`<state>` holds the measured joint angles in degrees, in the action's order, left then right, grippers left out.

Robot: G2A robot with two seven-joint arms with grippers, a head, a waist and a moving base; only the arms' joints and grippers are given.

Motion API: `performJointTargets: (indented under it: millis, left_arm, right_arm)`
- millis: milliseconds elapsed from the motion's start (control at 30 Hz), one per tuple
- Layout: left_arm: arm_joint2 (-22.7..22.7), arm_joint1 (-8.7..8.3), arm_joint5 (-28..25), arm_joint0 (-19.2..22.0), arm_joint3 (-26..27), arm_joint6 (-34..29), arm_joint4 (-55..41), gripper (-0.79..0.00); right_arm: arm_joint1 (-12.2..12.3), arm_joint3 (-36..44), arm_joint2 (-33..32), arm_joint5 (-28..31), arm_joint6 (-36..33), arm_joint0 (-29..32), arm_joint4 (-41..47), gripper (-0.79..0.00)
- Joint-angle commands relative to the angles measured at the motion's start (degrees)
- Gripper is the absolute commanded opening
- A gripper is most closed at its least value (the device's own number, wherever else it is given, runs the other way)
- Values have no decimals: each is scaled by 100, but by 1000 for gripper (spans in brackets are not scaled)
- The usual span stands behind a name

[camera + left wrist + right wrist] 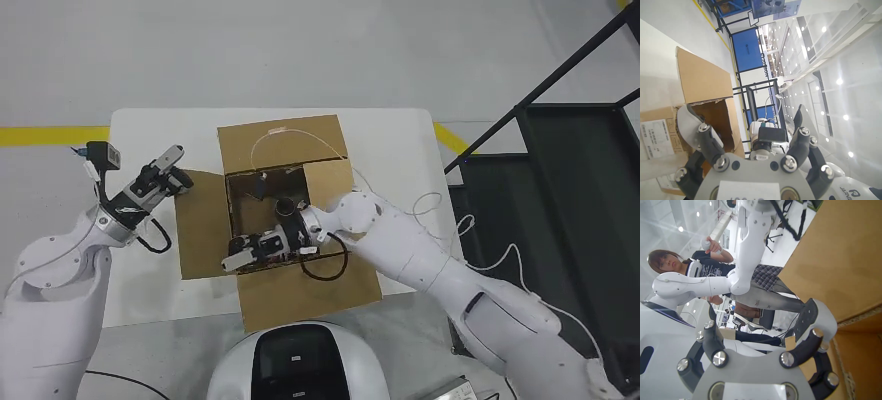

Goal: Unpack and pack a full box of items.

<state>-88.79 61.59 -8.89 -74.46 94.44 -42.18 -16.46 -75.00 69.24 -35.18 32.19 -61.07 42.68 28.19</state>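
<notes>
Box (240, 150), brown cardboard, flaps open, standing at the middle of the white table (150, 135). Right arm: bent in from the table's right side, forearm angled down over the opening, right gripper (238, 256) above the box at its near left corner, fingers spread wide with nothing between them. Left arm: elbow out past the table's left edge, left gripper (176, 168) at the left flap's outer edge, fingers parted, empty.
</notes>
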Motion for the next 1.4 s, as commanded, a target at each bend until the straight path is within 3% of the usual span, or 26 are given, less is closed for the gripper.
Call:
performJointTargets:
  millis: [0,267,567,867,1133,1367]
  left_arm:
    - [-67,-9,14,-102,17,49,2,0]
    - [-13,-36,350,-248,-120,275,607,0]
    - [283,-27,685,-45,-566,478,1146,0]
    - [785,39,540,420,-1231,495,1363,0]
    - [1259,133,509,822,-1726,409,1308,0]
    - [1393,173,382,991,-1773,437,1252,0]
  right_arm:
    - [178,189,-430,22,-12,245,-25,0]
    - [772,1437,-2111,-186,35,1406,-157,0]
    - [1057,2507,-3127,-515,97,2365,-355,0]
    - [1158,2906,-3548,-684,273,2845,-437,0]
    - [1175,3031,-3544,-792,351,2938,-510,0]
    - [1187,3029,-3567,-778,355,2929,-502,0]
